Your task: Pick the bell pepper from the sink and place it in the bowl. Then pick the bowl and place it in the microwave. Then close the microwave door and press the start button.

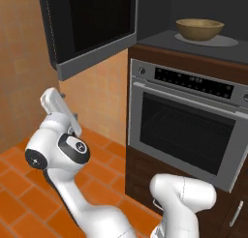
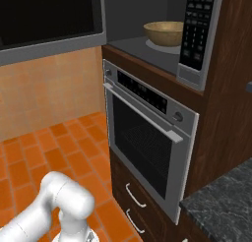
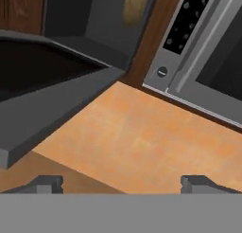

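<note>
The tan wooden bowl (image 1: 199,29) (image 2: 165,33) sits on the turntable plate inside the microwave (image 1: 193,44) (image 2: 197,34); in the hand view it is a tan blur (image 3: 134,7). The microwave door (image 1: 92,24) (image 2: 44,19) (image 3: 42,80) stands swung wide open to the left. My gripper (image 3: 124,184) is open with nothing between its fingertips. It hangs low, just below and outside the door's bottom edge, and my white hand (image 1: 57,106) shows there. The bell pepper and the sink are out of view.
A windowed wall oven (image 1: 189,126) (image 2: 147,133) with a control strip and handle bar sits right under the microwave. Orange tiled wall (image 1: 97,96) runs behind the open door. Wooden drawers (image 2: 135,196) lie below the oven, with a dark stone counter corner (image 2: 221,206) at the right.
</note>
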You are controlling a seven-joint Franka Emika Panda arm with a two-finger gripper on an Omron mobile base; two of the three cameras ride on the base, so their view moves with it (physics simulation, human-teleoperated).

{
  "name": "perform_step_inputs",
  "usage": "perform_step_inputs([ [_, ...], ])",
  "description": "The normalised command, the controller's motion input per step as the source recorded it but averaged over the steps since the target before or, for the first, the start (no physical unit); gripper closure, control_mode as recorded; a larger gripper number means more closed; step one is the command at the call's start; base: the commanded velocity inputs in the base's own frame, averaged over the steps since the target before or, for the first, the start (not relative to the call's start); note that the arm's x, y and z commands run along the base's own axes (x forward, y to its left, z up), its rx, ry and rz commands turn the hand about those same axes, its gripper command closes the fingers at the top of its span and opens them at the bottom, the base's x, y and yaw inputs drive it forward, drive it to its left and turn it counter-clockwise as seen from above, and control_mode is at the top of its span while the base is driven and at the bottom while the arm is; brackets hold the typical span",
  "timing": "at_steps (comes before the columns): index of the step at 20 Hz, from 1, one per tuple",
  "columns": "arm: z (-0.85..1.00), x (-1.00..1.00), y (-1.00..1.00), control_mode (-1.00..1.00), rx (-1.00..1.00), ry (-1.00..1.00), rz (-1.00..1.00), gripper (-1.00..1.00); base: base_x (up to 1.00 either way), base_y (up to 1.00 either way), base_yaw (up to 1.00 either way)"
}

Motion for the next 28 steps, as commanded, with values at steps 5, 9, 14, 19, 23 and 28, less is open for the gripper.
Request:
perform_step_inputs([
  [5, 0.0, 0.57, 0.13, -1.0, 0.0, -0.04, -0.28, -1.0, 0.0, 0.0, 0.0],
  [9, 0.01, 0.28, -0.02, -1.0, 0.07, -0.27, -0.1, -1.0, 0.0, 0.0, 0.0],
  [14, 0.0, 0.38, -0.01, -1.0, 0.05, -0.31, 0.0, -1.0, 0.0, 0.0, 0.0],
  [19, 0.0, 0.54, -0.27, -1.0, 0.07, -0.12, 0.0, -1.0, 0.0, 0.0, 0.0],
  [23, -0.01, 0.5, -0.07, -1.0, 0.04, -0.06, 0.0, -1.0, 0.0, 0.0, 0.0],
  [28, 0.04, 0.05, -0.38, -1.0, 0.11, -0.17, 0.0, -1.0, 0.0, 0.0, 0.0],
])
